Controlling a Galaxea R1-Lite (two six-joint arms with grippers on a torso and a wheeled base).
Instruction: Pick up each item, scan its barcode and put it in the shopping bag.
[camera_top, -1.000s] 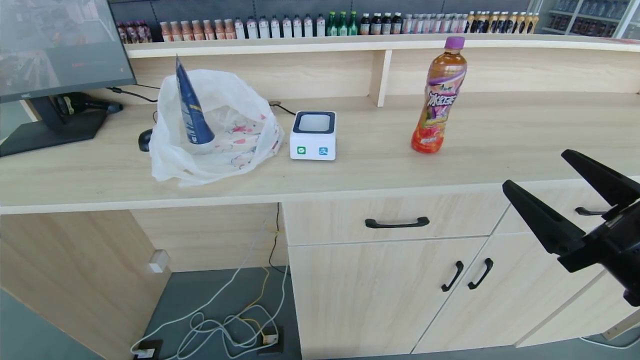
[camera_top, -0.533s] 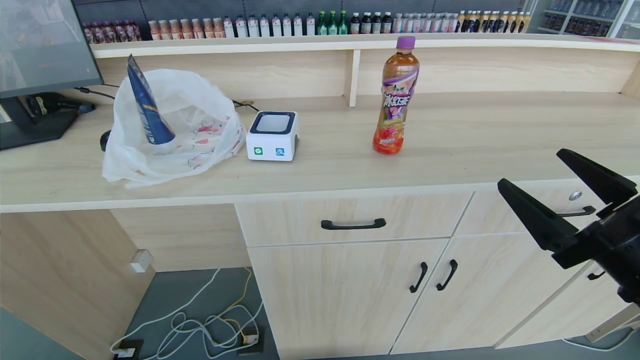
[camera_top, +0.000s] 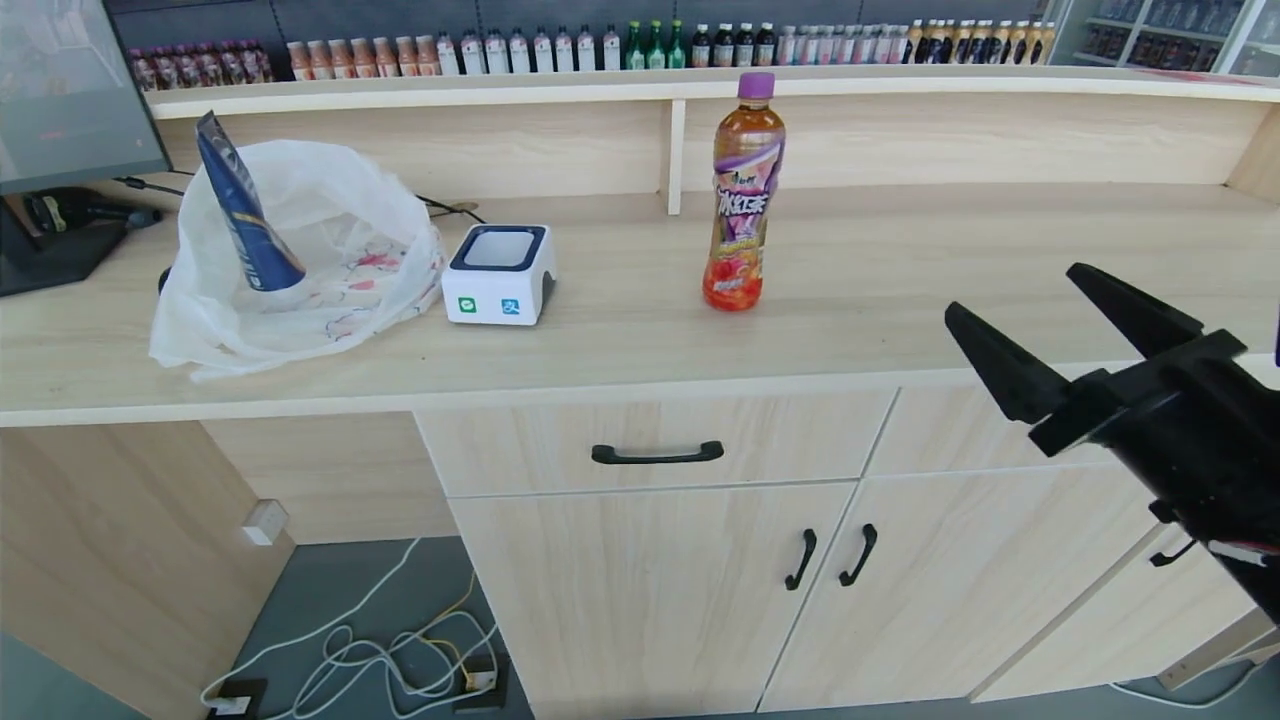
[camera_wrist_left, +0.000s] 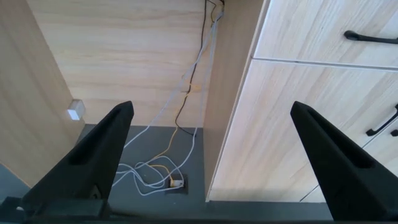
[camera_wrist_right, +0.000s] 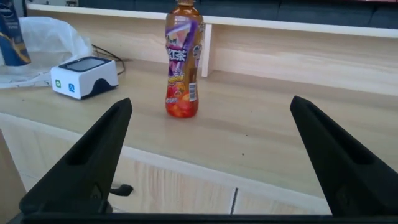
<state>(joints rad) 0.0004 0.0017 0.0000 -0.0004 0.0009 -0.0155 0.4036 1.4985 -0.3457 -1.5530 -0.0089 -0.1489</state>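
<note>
An orange tea bottle (camera_top: 740, 190) with a purple cap stands upright on the wooden counter (camera_top: 900, 300); it also appears in the right wrist view (camera_wrist_right: 182, 68). To its left sits a white barcode scanner (camera_top: 497, 272) (camera_wrist_right: 84, 76). Left of that is a white plastic shopping bag (camera_top: 330, 260) (camera_wrist_right: 50, 34) holding a blue pouch (camera_top: 238, 215). My right gripper (camera_top: 1012, 295) (camera_wrist_right: 210, 102) is open and holds nothing, at the counter's front edge, right of the bottle and apart from it. My left gripper (camera_wrist_left: 211, 106) is open below the counter, facing the cabinet.
A monitor (camera_top: 70, 90) stands at the counter's far left. A raised ledge (camera_top: 900, 90) runs behind the counter, with a row of bottles (camera_top: 640, 45) on the shelf beyond. Below are a drawer handle (camera_top: 657, 453), cabinet doors and floor cables (camera_top: 400, 650) (camera_wrist_left: 161, 174).
The head camera has moved right, so the whole scene sits further left. My right gripper has moved, and its fingertips now show against the counter top, still open.
</note>
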